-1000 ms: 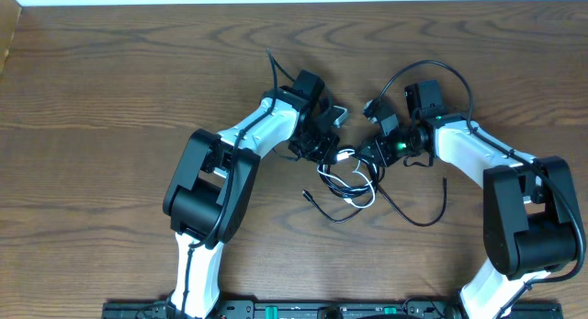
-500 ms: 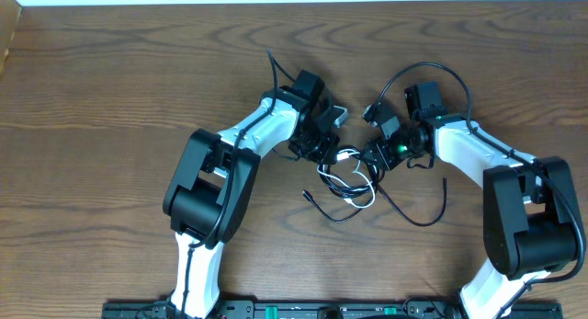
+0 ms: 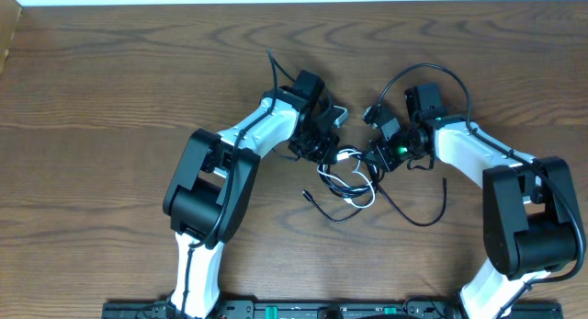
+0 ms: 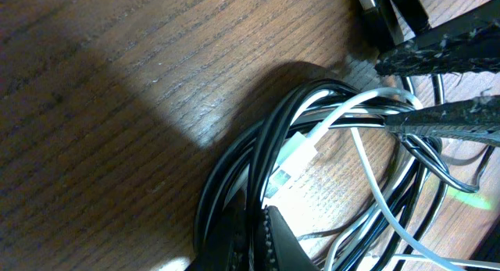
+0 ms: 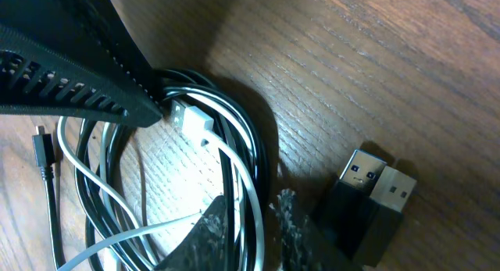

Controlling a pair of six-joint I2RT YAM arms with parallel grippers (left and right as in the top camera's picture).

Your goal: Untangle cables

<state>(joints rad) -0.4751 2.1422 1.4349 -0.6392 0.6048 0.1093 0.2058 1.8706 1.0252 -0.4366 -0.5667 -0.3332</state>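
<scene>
The cables lie in a tangled coil (image 3: 347, 176) between my two grippers. The black cable (image 4: 234, 165) loops round several times, and one black tail (image 3: 415, 218) trails off to the right. The white cable (image 5: 234, 177) threads through the coil, its white plug (image 4: 293, 158) lying inside the loops. My left gripper (image 4: 258, 218) is shut on black strands at the coil's left edge (image 3: 323, 149). My right gripper (image 5: 250, 199) is closed on black and white strands at the coil's right side (image 3: 370, 159). The two grippers are almost touching.
Two dark USB plugs (image 5: 373, 194) lie side by side on the wood just right of my right gripper's fingers. A small black plug end (image 3: 308, 196) lies left of the coil. The left gripper's ribbed finger (image 5: 70, 76) fills the upper left of the right wrist view.
</scene>
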